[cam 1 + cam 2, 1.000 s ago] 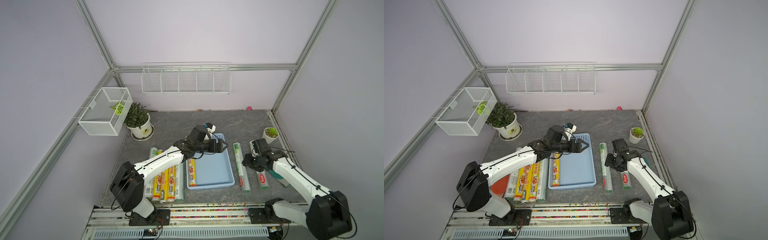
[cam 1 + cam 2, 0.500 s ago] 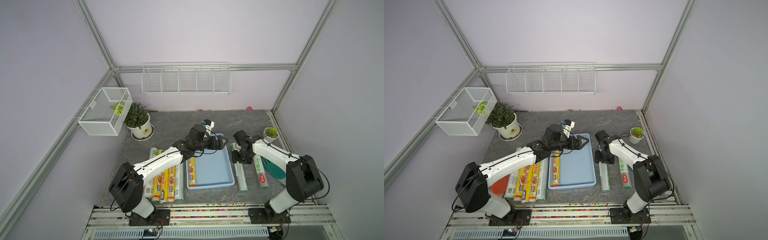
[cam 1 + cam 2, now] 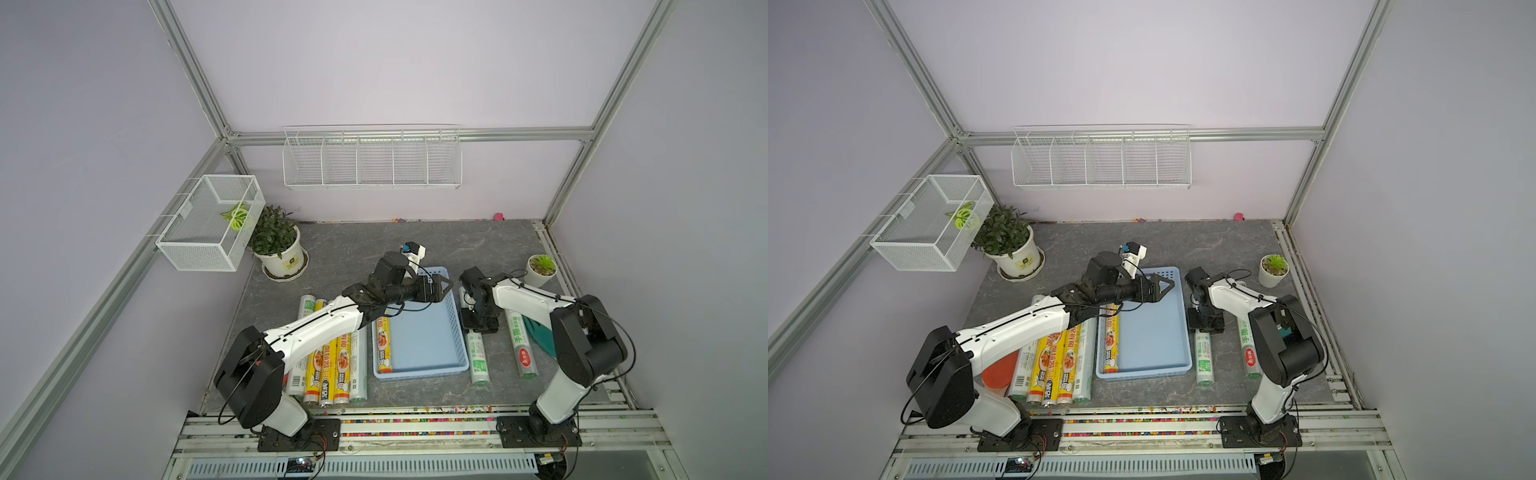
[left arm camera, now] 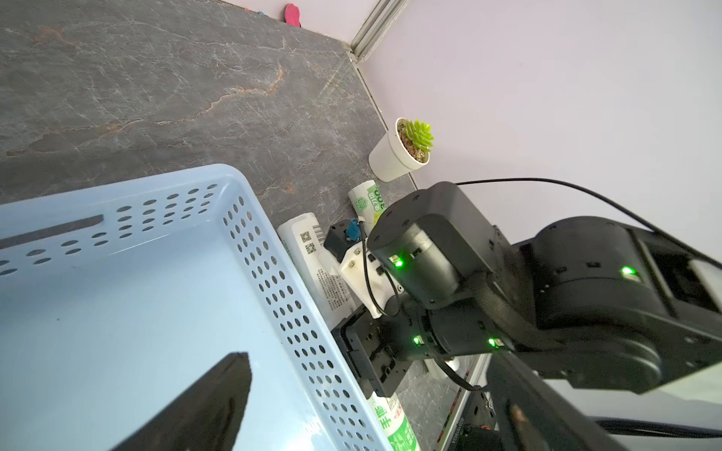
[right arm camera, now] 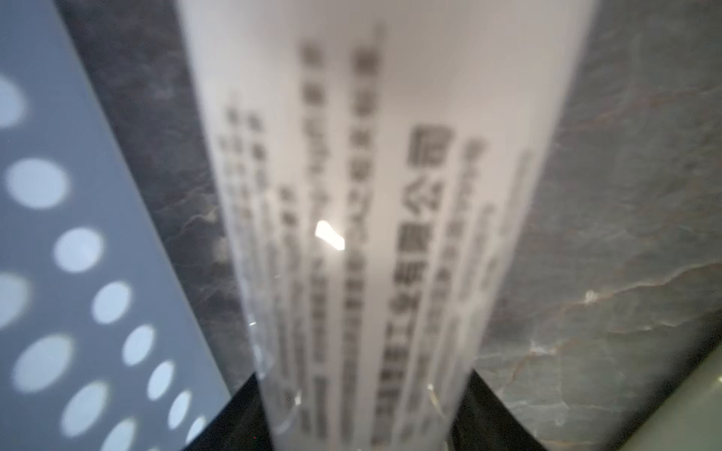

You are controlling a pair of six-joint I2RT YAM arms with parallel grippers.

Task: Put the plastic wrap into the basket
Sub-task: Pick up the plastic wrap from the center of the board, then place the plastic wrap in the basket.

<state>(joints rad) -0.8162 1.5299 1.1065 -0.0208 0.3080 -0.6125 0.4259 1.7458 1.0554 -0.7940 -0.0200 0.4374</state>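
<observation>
Shallow rectangular light-blue plastic basket (image 3: pixel 420 370), its walls punched with round holes, sits on the grey marbled table (image 3: pixel 353 245) with one slim yellow roll (image 3: pixel 383 345) of plastic wrap lying flat along its left inner wall. The left gripper (image 3: pixel 446 286) hovers over the basket's far end, black fingers spread wide, empty. The right gripper (image 3: pixel 478 329) is down on a glossy white roll (image 3: pixel 479 361) with green print, on the table just beside the basket's right wall, fingers clamped on both sides; several more rolls (image 3: pixel 332 365) lie packed left of the basket.
</observation>
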